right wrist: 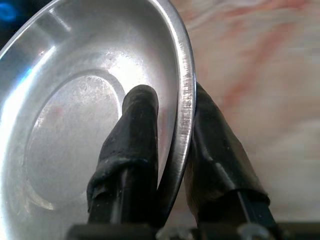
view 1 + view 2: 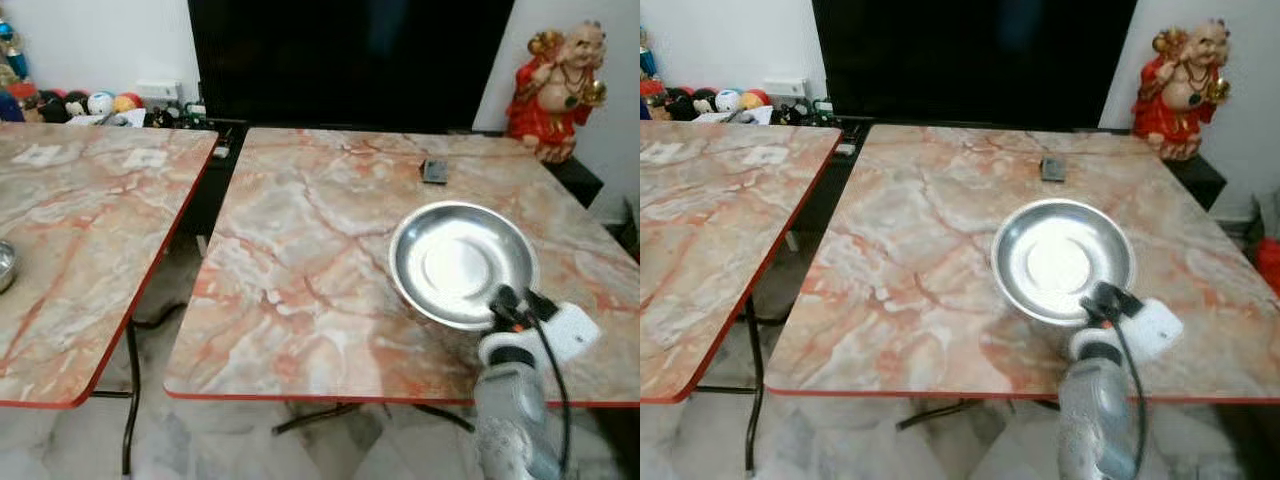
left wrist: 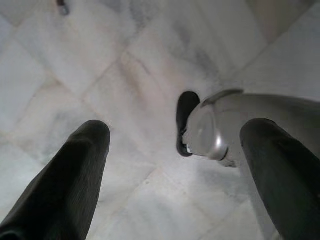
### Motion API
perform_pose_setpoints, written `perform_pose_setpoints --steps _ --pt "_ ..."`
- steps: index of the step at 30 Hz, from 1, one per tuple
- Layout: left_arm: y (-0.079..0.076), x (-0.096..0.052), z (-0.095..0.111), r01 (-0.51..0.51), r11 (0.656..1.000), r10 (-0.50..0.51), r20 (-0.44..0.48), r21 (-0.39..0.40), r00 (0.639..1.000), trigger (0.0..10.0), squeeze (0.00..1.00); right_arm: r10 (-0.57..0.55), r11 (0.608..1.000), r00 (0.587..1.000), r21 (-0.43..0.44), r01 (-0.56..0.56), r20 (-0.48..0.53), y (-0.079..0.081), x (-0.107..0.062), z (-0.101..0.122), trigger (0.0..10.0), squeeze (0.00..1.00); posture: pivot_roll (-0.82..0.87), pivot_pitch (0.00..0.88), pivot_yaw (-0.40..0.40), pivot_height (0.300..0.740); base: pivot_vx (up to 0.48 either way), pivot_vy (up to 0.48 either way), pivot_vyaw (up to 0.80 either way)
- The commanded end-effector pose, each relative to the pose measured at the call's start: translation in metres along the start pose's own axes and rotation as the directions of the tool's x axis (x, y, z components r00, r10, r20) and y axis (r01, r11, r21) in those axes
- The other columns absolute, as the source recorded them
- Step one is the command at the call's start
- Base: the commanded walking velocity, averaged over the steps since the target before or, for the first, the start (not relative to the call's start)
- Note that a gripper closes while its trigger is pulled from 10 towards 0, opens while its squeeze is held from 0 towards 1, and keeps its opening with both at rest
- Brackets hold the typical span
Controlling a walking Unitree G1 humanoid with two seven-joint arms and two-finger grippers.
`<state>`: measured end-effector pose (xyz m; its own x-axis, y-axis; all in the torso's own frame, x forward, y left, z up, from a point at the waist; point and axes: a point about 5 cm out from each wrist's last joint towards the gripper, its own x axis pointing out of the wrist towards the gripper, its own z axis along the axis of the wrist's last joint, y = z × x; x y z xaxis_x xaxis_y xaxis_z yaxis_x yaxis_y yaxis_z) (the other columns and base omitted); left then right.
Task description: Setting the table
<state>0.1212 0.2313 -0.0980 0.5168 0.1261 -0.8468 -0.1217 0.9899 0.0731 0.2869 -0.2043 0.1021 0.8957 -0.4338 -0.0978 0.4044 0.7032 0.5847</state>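
A round steel plate (image 2: 455,258) is over the right side of the marble-patterned table (image 2: 300,280), held by its near rim. My right gripper (image 1: 172,145) is shut on that rim: one black finger (image 1: 132,135) lies inside the plate (image 1: 75,125), the other under it. From the head views the silver right arm (image 2: 510,400) reaches up from the near table edge to the plate (image 2: 1060,258). My left gripper (image 3: 175,165) hangs open above the pale tiled floor, nothing between its fingers.
A second marble table (image 2: 80,230) stands to the left with a small steel bowl (image 2: 5,265) at its left edge. A small dark object (image 2: 434,171) lies at the far side of the right table. A red figurine (image 2: 555,85) and a dark screen (image 2: 350,60) stand behind.
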Motion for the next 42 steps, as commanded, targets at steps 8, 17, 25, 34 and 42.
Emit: perform_pose_setpoints --steps 8,17,25,34,42 --pt "0.000 0.001 0.002 -0.004 1.000 0.004 -0.011 0.008 1.000 10.0 0.00 -0.125 0.992 0.992 0.012 0.125 -0.017 -0.014 -0.001 0.008 10.0 0.00 0.02 0.000 -0.051 0.740 0.000 0.000 0.00" --pt "0.008 -0.001 0.000 -0.013 1.000 0.013 -0.014 0.006 1.000 10.0 0.00 -0.159 0.986 0.978 0.020 0.163 -0.131 -0.010 -0.007 -0.009 10.0 0.00 0.02 0.000 -0.050 0.740 0.000 0.000 0.00" --pt "0.007 -0.002 -0.005 -0.011 1.000 0.011 -0.019 0.006 1.000 10.0 0.00 -0.195 0.980 0.956 -0.022 0.195 -0.221 -0.016 -0.008 -0.023 10.0 0.00 0.02 0.000 -0.049 0.740 0.000 0.000 0.00" --pt "0.003 -0.001 -0.002 -0.007 1.000 0.007 -0.014 0.006 1.000 10.0 0.00 -0.214 0.976 0.935 -0.037 0.213 -0.282 -0.017 0.001 -0.032 10.0 0.00 0.03 0.000 -0.048 0.740 0.000 0.000 0.00" --pt "0.003 0.000 0.000 -0.008 1.000 0.008 -0.012 0.009 1.000 10.0 0.00 -0.216 0.976 0.934 -0.036 0.215 -0.285 -0.018 0.000 -0.033 10.0 0.82 0.03 0.000 -0.045 0.740 0.000 0.000 0.00"
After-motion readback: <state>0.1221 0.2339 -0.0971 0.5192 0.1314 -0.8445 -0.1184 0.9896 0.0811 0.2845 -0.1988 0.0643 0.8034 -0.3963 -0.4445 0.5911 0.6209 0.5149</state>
